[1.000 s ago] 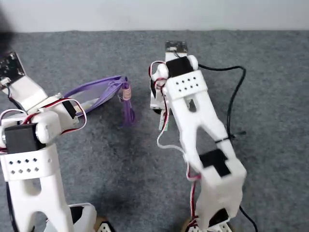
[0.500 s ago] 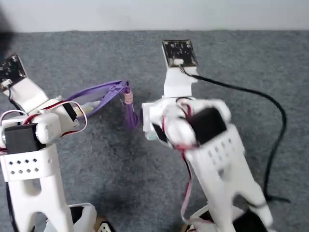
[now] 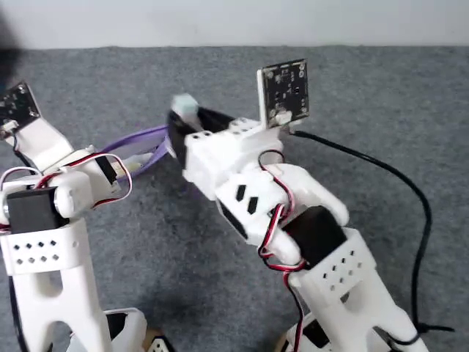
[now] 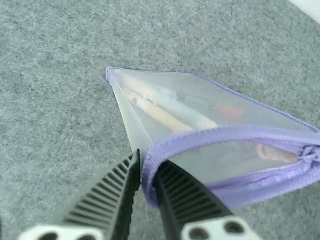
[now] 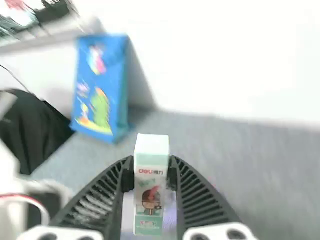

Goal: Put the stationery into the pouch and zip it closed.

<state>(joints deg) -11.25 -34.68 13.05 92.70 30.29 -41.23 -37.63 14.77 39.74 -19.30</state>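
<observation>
The pouch (image 4: 200,127) is translucent with a purple zip edge (image 3: 143,138), and pens lie inside it. My left gripper (image 4: 145,167) is shut on the pouch's purple rim, holding that end up off the carpet (image 3: 121,165). The zip pull (image 4: 312,152) sits at the far end of the rim. My right gripper (image 5: 151,162) is shut on a white and green eraser (image 5: 151,185). In the high view the eraser (image 3: 185,105) is raised above the pouch's other end, and the right arm hides that end.
Grey carpet (image 3: 381,95) covers the table. A black cable (image 3: 381,176) trails from the right arm across the right side. In the right wrist view a blue box (image 5: 100,92) stands against the pale wall, beyond the carpet.
The right arm has swung up and leftward from the carpet beside the pouch, carrying the eraser above the pouch's end. The left arm and the pouch have stayed put.
</observation>
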